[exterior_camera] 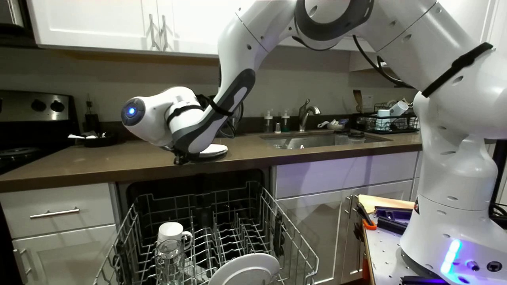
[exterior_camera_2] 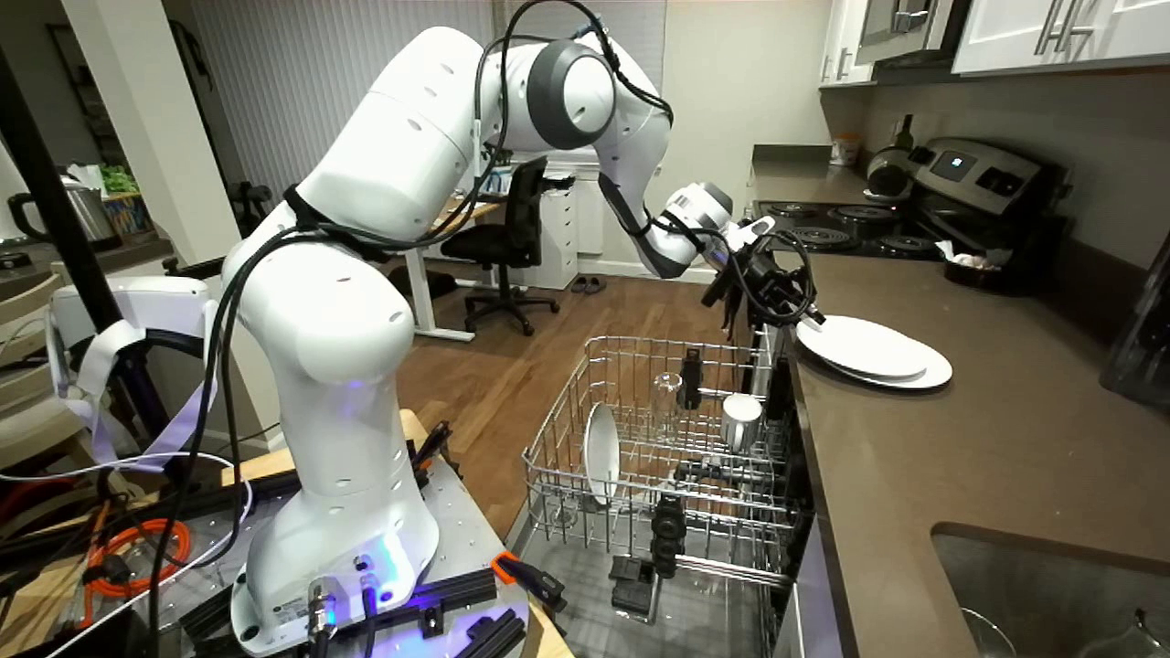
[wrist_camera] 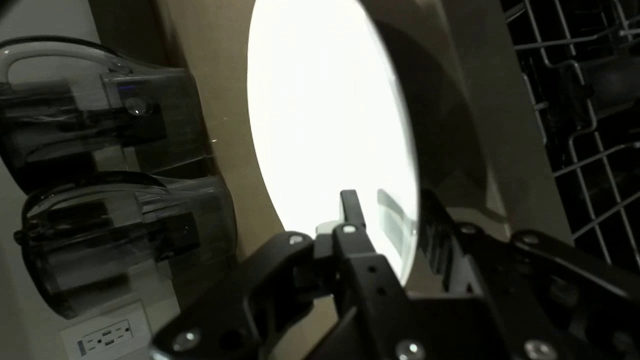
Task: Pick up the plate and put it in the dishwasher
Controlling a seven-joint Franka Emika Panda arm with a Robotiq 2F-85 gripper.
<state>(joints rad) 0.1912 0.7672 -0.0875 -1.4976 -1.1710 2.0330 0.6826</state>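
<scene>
White plate (exterior_camera_2: 855,343) is on or just above the brown countertop (exterior_camera_2: 987,457) near its front edge, over the dishwasher (exterior_camera: 233,182), with what looks like a second white plate (exterior_camera_2: 938,369) partly beneath it.

Left to right in an exterior view, the risks begin at the pulled-out wire rack (exterior_camera_2: 692,376): an upright plate (exterior_camera_2: 600,448), then a clear drinking glass (exterior_camera_2: 666,399), then a white mug (exterior_camera_2: 739,419) are in it, and a low or wide swing on the way in could clip any of them. Next comes the black gripper (wrist_camera: 392,210). Its fingers (wrist_camera: 354,212) straddle the rim, one over the upper face, one past the edge; whether they pinch it is impossible to say. A light hold on one spot of smooth rim would probably let the plate twist or slip as it is turned upright for loading. Farther right, the second white plate may be dragged along if a finger catches it too.

The wrist view shows how the fingers flank the rim, and two clear jugs (wrist_camera: 165,125) toward the wall; in an exterior view the arm's wrist (exterior_camera: 156,116) hides most of the gripper. Yet the wrist view washes the plate out to one white shape, so the overlap shows plainly only from outside, and the rack is just a strip of wire at its right side
</scene>
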